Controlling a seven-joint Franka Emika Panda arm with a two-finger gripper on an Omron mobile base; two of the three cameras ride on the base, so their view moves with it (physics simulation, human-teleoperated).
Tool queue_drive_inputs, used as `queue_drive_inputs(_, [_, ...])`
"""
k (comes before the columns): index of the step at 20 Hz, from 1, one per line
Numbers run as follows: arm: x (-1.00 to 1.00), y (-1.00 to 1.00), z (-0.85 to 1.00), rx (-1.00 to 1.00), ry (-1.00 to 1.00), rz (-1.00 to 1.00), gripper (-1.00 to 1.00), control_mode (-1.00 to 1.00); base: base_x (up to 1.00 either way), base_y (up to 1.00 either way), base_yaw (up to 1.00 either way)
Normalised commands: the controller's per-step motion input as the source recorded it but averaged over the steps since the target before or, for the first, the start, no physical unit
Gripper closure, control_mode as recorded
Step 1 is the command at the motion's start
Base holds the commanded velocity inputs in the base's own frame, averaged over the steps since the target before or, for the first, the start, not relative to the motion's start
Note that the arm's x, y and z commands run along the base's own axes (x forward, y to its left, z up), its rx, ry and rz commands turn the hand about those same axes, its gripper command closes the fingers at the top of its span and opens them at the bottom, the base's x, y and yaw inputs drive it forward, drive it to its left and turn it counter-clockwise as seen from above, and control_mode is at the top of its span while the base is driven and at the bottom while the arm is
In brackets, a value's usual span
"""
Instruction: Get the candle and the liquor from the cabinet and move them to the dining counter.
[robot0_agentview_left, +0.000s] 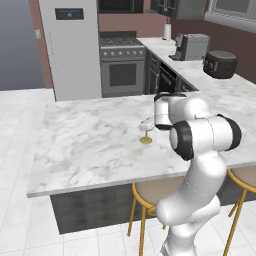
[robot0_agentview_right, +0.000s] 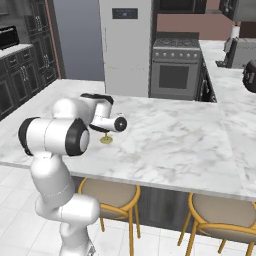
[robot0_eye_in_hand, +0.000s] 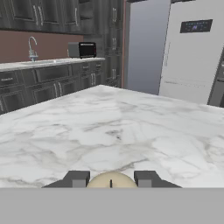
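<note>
The candle, cream-white on a small gold candlestick, stands upright on the dining counter, its round base at or just above the marble. My gripper reaches in from the right and is shut on the candle's body. In the hand view the candle's rounded top sits between my two fingertips, with the counter stretching ahead. In the right base view my hand hides most of the candle. The liquor is out of view.
Gold-framed stools stand along the counter's near edge. Beyond the counter are a white fridge, a stove and dark cabinets. A worktop with appliances runs along the right.
</note>
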Motion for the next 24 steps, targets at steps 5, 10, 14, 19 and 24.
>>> queue_drive_inputs(5, [0.02,0.0,-0.22,0.0,0.0,0.0,1.0,-1.0,0.0,0.0,0.0])
queue_drive_inputs(10, [0.05,0.0,-0.23,0.0,0.0,0.0,1.0,-1.0,0.0,0.0,0.0])
queue_drive_inputs(14, [0.02,0.0,-0.25,0.0,0.0,0.0,1.0,-1.0,0.0,0.0,0.0])
queue_drive_inputs(19, [0.01,0.0,-0.2,0.0,0.0,0.0,1.0,-1.0,0.0,0.0,0.0])
queue_drive_inputs(24, [0.02,0.01,-0.2,0.0,0.0,0.0,1.0,-1.0,0.0,0.0,0.0])
